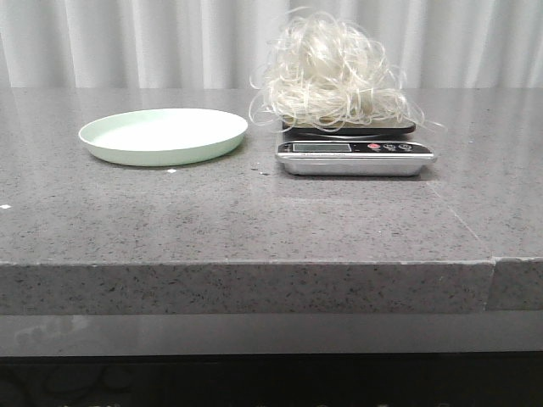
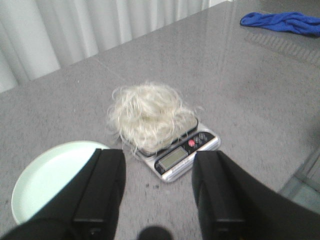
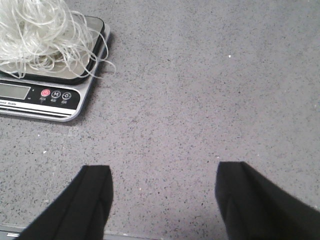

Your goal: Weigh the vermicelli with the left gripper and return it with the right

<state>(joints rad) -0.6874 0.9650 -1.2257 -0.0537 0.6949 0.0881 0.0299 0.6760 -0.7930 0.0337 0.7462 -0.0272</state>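
The vermicelli [image 1: 333, 78], a fluffy whitish mound of thin strands, rests on the silver kitchen scale [image 1: 356, 155] right of centre on the table. It also shows in the left wrist view [image 2: 150, 116] and the right wrist view [image 3: 40, 31]. The pale green plate [image 1: 163, 136] lies empty to the left of the scale. My left gripper [image 2: 159, 160] is open and empty, held back above the table short of the scale [image 2: 185, 152]. My right gripper [image 3: 162, 172] is open and empty over bare table, to the right of the scale [image 3: 50, 95]. Neither gripper shows in the front view.
The grey speckled table [image 1: 254, 220] has a front edge near me and a seam at the right. A blue cloth [image 2: 282, 21] lies far off in the left wrist view. White curtains [image 1: 127, 42] hang behind the table.
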